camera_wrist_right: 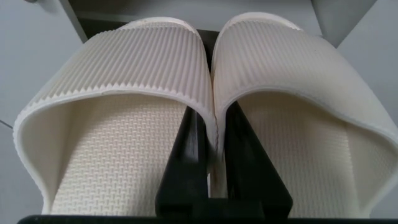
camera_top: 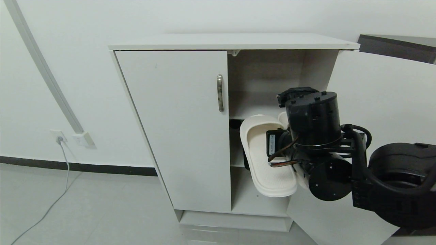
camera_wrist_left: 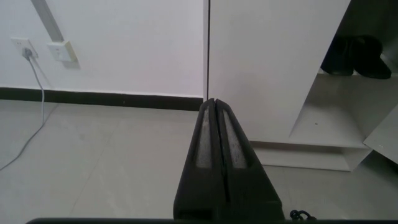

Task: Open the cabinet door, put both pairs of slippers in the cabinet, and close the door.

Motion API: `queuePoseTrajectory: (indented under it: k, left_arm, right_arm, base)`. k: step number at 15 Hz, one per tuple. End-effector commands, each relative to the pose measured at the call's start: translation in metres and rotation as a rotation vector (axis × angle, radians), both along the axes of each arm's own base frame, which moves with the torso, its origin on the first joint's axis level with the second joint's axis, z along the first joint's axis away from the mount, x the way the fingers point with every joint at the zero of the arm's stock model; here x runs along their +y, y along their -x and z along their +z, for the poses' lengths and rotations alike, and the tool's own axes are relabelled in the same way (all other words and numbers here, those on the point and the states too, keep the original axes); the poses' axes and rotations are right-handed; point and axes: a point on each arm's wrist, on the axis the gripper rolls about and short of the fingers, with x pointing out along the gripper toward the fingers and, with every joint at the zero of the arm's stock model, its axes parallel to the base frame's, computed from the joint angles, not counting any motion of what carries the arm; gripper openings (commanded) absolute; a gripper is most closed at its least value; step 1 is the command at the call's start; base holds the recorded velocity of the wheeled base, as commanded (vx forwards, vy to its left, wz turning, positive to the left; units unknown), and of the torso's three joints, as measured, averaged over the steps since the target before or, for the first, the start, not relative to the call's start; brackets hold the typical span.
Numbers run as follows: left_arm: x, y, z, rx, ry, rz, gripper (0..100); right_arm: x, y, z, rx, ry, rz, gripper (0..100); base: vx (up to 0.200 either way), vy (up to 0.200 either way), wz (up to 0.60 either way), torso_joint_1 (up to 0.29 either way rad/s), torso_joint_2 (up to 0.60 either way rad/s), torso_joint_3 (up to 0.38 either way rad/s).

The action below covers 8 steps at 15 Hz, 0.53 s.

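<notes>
Presently, white slippers (camera_top: 269, 160) are held side by side at the cabinet's (camera_top: 231, 41) open right half, toes toward the shelves, heels tilted down. Their inner edges are clamped together by the right gripper (camera_wrist_right: 210, 143). A dark pair (camera_wrist_left: 354, 55) is seen on a shelf inside. Left door (camera_top: 177, 129) shut, right door (camera_top: 374, 102) swung wide. Left gripper (camera_wrist_left: 214, 124) is pressed closed, empty, above the floor (camera_wrist_left: 93, 162).

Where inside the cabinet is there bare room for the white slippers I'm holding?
The bottom shelf, between the closed left door and open right door, looks bare. The top shelf looks free too. The middle shelf is crowded: black slippers sit there.
</notes>
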Motion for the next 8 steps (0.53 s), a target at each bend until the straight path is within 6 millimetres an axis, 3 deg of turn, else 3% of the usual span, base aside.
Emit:
queuePoseTrajectory:
  k: [1,4,8]
  left_arm:
    - [0.0,-0.0001,0.0,0.002,0.0,0.0,0]
    - [0.0,-0.0001,0.0,0.002,0.0,0.001,0]
    - [0.0,-0.0001,0.0,0.002,0.0,0.0,0]
  right_arm:
    - [0.0026,-0.0022,-0.0051,0.009,0.009,0.0,0]
    - [0.001,-0.001,-0.0035,0.005,0.005,0.0,0]
    - [-0.0002,0.0001,-0.0026,0.003,0.002,0.0,0]
  base:
    - [0.0,0.0,0.0,0.0,0.0,0.0]
    - [0.0,0.0,0.0,0.0,0.0,0.0]
    - [0.2,0.0,0.0,0.0,0.0,0.005]
